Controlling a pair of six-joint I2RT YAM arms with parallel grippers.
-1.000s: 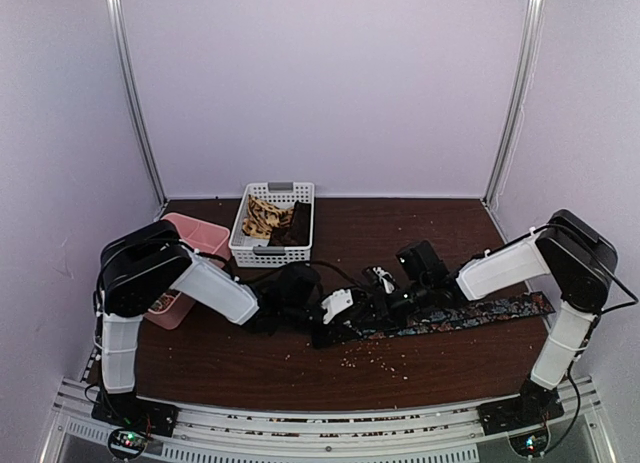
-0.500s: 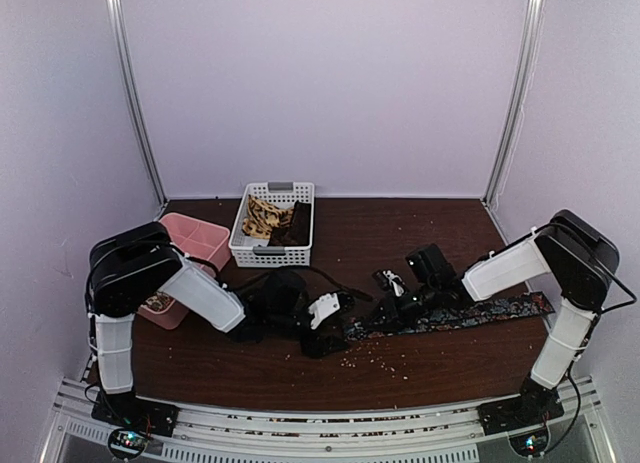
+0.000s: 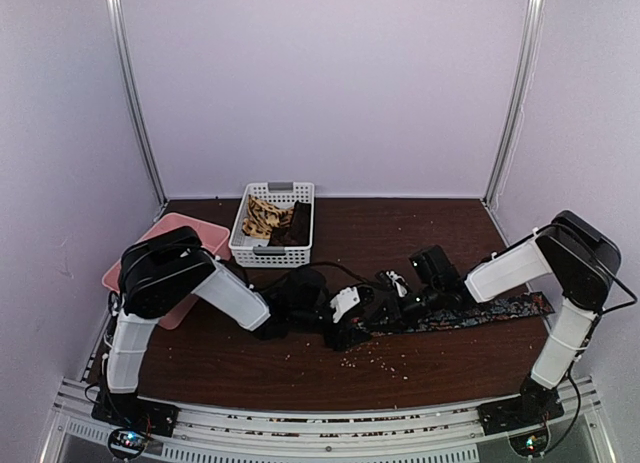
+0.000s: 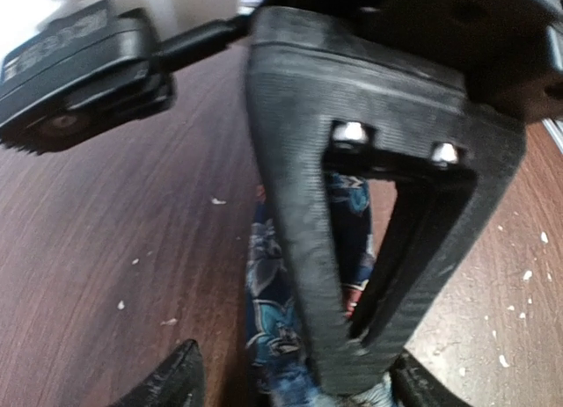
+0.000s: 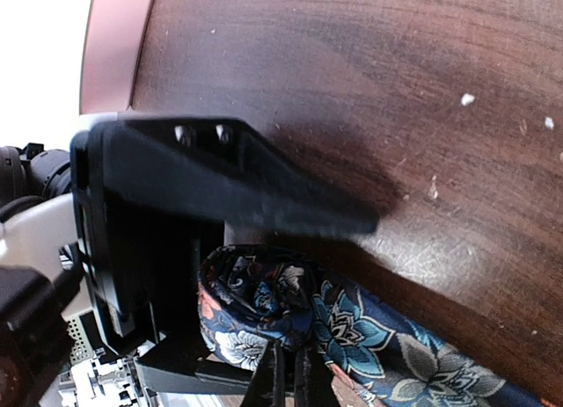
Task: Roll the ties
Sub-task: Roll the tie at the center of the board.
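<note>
Brown wooden table (image 3: pixel 250 368) up front is dusted with pale crumbs (image 3: pixel 375 355). Just behind them sits the job in hand — a long dark necktie with a blue-red-white flower print (image 3: pixel 480 311). It's stretched flat off to the right, and its left end is curled over into a first small turn (image 5: pixel 251 297).

The right gripper (image 5: pixel 286 376) has its fingers pressed nearly together at that curl and looks to be pinching it. The left gripper (image 4: pixel 297 382) is spread wide, one tip either side of the fabric, holding nothing.

The two are packed tight there, so a bump looks like the obvious risk — knock the curl and it'd likely spring flat. The tail runs at a slight slant too, so the roll could come out cone-shaped. Crumbs might get wound in as well.

Further back is the pink plastic tray (image 3: pixel 195 230), then the white perforated basket (image 3: pixel 240 245) holding a tan patterned tie (image 3: pixel 262 219) and a plain dark brown tie (image 3: pixel 298 223). Can't tell if those are rolled.
</note>
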